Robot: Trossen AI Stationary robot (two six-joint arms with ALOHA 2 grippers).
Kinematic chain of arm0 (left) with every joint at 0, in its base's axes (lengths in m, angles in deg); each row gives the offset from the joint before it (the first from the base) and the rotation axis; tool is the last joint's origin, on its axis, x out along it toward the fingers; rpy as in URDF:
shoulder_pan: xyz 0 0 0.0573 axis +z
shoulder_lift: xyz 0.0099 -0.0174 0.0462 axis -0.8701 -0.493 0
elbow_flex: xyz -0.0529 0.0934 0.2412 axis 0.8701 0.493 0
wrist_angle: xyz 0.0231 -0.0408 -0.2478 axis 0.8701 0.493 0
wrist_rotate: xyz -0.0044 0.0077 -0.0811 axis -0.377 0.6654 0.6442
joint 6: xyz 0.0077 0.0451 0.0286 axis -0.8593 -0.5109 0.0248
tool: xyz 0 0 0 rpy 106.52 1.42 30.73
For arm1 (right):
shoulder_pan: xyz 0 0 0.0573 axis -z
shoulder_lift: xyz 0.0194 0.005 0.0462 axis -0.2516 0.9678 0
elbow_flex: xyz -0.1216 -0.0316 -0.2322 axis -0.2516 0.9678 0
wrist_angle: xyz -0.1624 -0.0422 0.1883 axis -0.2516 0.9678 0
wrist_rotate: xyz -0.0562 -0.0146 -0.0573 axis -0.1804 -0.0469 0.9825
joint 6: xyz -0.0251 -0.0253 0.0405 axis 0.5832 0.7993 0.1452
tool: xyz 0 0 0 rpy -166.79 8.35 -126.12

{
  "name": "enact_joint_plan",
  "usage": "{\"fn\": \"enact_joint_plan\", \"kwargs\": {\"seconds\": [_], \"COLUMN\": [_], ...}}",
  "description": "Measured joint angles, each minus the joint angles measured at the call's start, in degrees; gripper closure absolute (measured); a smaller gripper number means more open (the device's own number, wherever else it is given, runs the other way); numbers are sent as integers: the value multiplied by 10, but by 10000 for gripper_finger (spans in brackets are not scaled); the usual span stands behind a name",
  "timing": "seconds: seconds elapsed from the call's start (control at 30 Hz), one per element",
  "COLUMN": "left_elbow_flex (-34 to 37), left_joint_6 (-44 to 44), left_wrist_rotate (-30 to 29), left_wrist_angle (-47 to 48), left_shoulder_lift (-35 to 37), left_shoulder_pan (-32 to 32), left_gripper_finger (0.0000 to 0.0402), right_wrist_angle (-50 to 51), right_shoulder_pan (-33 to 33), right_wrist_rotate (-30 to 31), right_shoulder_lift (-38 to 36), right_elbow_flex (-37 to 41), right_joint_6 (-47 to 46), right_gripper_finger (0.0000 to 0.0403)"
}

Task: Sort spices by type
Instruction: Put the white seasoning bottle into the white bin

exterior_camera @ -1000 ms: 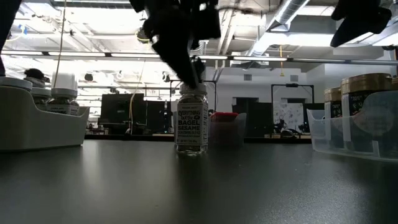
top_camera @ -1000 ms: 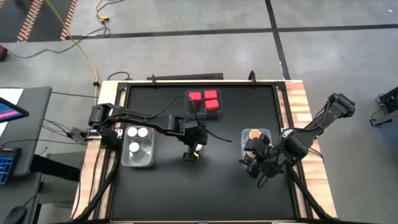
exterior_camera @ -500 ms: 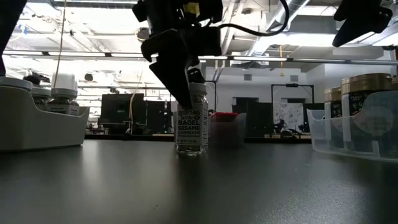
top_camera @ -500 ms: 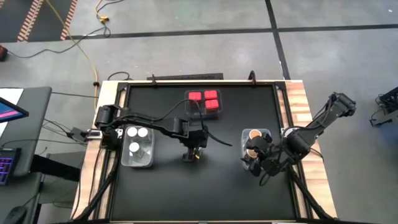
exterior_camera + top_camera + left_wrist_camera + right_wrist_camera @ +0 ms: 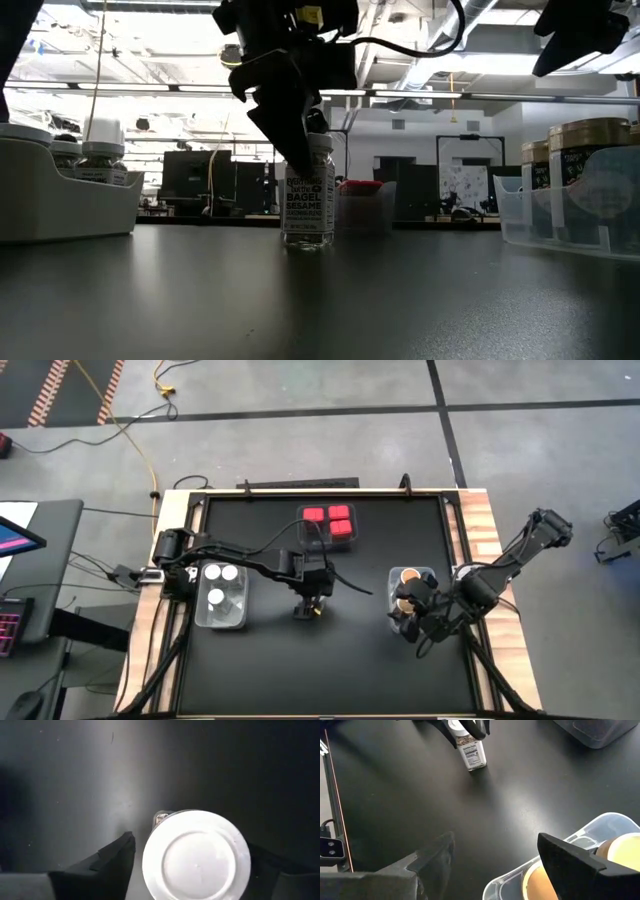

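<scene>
Your left gripper [image 5: 300,125] straddles the white-capped bagel-sesame jar [image 5: 308,195] mid-tabletop, jaws apart but near its cap; an off-centre squeeze could tip it; right gripper [image 5: 410,622] waits, jaws apart.

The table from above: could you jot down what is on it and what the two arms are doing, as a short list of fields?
centre: clear glass white-capped spice jar, upright on the black table
left gripper: around that jar's cap, a finger on each side
right gripper: open, above the clear bin of tan-lidded jars
left bin: three white-capped jars
far bin: three red square-topped containers
</scene>
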Motion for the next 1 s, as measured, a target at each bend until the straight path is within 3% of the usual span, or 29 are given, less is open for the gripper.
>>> {"fn": "enact_joint_plan", "kwargs": {"seconds": [0.3, 0.63, 1.0], "left_elbow_flex": [0, -60, -165], "left_joint_6": [28, 105, 107], "left_wrist_rotate": [-4, -4, -3], "left_wrist_angle": [0, 40, 190], "left_shoulder_lift": [0, 4, 68], "left_shoulder_pan": [0, 0, -29], "left_gripper_finger": [208, 204, 207], "right_wrist_angle": [-1, -6, -20], "right_shoulder_pan": [0, 0, 0], "right_wrist_rotate": [0, 0, -1], "right_shoulder_lift": [0, 5, 5], "right_elbow_flex": [0, 0, 0], "right_joint_6": [0, 3, 3], "right_gripper_finger": [90, 90, 90]}}
